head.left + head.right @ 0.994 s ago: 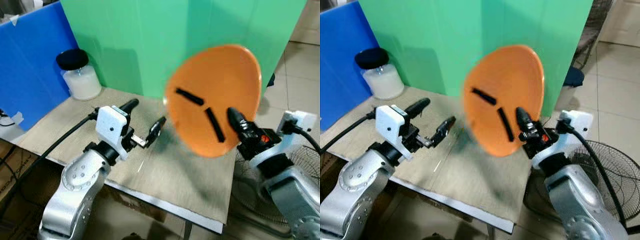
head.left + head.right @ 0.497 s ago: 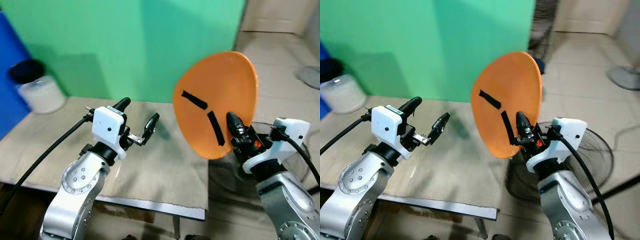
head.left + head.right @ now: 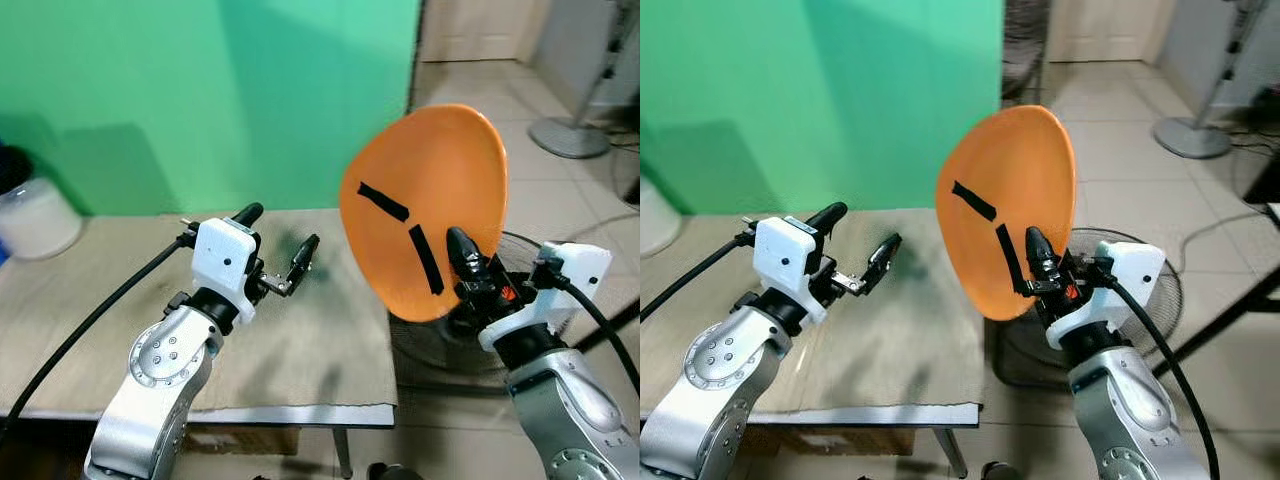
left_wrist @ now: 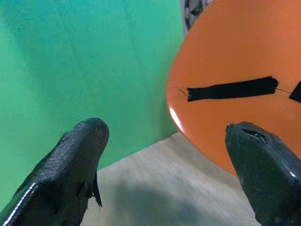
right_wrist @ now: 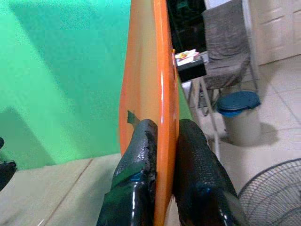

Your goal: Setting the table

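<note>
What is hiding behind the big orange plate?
Behind the orange plate are tiled floor and a floor fan, partly covered. The right tool pinches its edge.

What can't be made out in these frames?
- Back of the plate: faces away in the eye views, edge-on in the right wrist view.
- Jar: cut off by the left eye view's left edge.
- Fan on the floor: mostly behind the plate and the right gripper.

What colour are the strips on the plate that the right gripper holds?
Black, on the orange plate; the strips show best in the left wrist view.
</note>
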You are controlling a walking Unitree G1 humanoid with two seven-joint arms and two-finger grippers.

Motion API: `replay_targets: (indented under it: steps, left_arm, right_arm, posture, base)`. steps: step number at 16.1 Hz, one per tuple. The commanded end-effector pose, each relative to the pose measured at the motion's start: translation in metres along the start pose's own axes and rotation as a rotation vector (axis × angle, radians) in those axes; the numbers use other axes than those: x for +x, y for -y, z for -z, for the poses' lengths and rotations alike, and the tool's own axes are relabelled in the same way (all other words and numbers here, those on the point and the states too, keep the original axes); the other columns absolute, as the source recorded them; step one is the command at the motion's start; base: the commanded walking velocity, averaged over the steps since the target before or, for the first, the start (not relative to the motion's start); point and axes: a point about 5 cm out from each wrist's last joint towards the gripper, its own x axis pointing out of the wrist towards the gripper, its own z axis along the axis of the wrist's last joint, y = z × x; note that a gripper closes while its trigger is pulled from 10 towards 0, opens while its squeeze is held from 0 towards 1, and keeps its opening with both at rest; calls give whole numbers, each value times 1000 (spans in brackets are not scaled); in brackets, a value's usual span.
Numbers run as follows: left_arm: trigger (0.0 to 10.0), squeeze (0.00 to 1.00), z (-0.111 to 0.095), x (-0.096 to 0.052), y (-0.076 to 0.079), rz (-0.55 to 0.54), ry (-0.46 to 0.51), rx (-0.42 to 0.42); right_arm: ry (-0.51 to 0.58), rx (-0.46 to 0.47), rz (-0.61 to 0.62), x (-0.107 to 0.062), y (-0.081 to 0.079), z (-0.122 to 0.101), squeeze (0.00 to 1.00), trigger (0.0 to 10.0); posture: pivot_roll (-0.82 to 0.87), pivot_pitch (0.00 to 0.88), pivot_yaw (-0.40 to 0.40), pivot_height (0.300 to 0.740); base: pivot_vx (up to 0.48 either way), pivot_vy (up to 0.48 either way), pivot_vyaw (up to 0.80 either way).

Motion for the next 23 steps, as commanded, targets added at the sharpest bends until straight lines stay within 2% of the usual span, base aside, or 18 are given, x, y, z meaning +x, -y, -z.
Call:
replay_targets:
  steps: [1, 23]
  left_arm:
    - [10000, 0, 2, 1, -2, -15, -17, 4]
    - [10000, 0, -4, 1, -7, -86, 29, -30]
  right_arm:
    - [54, -1, -22, 1, -4, -7, 0, 10000]
    - [47, -19, -50, 8, -4, -9, 0, 10000]
  posture:
    - [74, 0, 92, 740]
    - [77, 0, 67, 740]
  base:
    - [0, 0, -800]
    - [0, 0, -800]
